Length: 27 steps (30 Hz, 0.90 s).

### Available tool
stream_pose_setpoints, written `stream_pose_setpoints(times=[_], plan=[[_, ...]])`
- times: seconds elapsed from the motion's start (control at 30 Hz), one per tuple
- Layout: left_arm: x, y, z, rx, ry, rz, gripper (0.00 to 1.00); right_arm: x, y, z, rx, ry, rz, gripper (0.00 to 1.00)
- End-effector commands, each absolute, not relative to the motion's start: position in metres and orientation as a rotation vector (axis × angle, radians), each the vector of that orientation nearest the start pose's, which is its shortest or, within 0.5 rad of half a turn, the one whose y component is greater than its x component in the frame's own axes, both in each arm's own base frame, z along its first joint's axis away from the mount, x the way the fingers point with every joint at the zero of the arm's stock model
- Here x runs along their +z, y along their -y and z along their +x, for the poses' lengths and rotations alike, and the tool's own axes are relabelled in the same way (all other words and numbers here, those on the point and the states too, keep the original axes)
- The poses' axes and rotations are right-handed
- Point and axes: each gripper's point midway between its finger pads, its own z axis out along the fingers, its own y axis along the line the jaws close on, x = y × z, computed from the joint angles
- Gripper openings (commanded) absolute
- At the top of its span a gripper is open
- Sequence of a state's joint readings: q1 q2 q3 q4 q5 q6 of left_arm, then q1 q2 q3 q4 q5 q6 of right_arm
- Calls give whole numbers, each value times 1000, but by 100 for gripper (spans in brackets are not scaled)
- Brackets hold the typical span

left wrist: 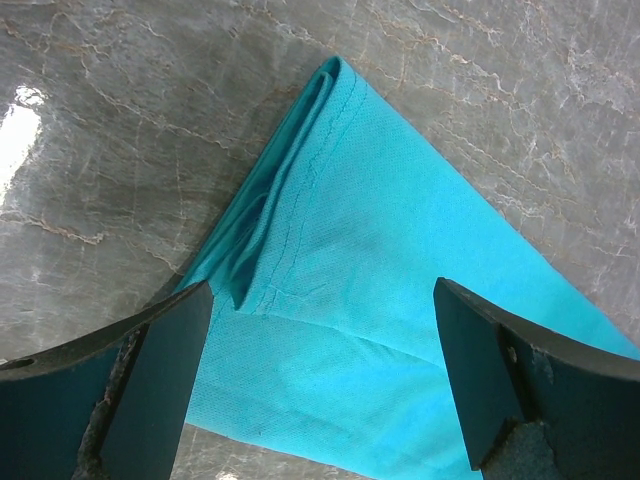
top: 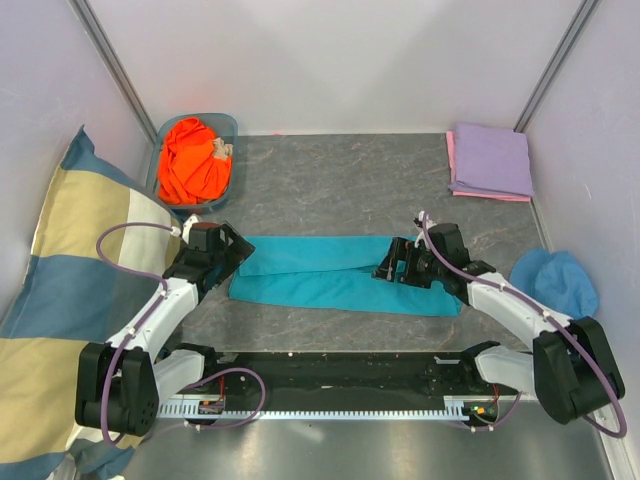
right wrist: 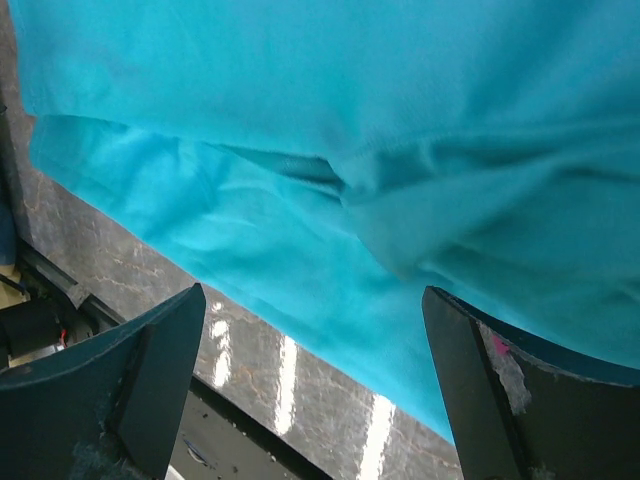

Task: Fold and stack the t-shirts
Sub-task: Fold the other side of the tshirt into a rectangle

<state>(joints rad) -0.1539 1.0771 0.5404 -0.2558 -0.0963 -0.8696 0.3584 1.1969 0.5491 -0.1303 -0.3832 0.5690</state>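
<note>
The teal t-shirt (top: pixel 340 275) is laid as a long folded strip across the middle of the grey marbled table (top: pixel 330 180), with its long edges running left to right and its near edge not far from the black rail (top: pixel 340 372) at the arm bases. The left gripper (top: pixel 233 257) is held over the strip's left end, its fingers (left wrist: pixel 150 385) spread wide with nothing grasped; a stitched corner of the cloth is framed between them, with bare table beyond it. The right gripper (top: pixel 392 268) is poised over the strip right of centre, its fingers (right wrist: pixel 130 395) likewise parted above bunched cloth and its lower edge. Open table is seen behind the strip. The orange t-shirt (top: pixel 193 160) is heaped in a basket (top: pixel 228 118) at the far left, and the lavender t-shirt (top: pixel 492 155) is stacked on the pink t-shirt (top: pixel 451 150) in the far right corner. The left side is lined by a checked pillow (top: pixel 70 290), and a blue hat (top: pixel 555 282) is set at the right.
</note>
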Motion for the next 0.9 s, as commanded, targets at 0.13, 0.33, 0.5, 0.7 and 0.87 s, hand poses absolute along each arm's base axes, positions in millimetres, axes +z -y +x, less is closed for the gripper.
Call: stream_pose_setpoints(times=[0.13,0.33,0.5,0.7,0.87], plan=[[81,60,292,-382,-2204,-825,100,87,-181,211,956,-2444,103,98],[84,61,296,-392,-2200,-818,100,137,-169,223,894,-2275,109,98],[86,64,298,-405,-2202,-807,100,132,-160,258,726,-2274,87,98],[84,65,294,-416,-2208,-801,100,107,-164,308,596,-2299,54,98],[82,65,293,-416,-2214,-798,100,105,-175,340,581,-2296,12,98]])
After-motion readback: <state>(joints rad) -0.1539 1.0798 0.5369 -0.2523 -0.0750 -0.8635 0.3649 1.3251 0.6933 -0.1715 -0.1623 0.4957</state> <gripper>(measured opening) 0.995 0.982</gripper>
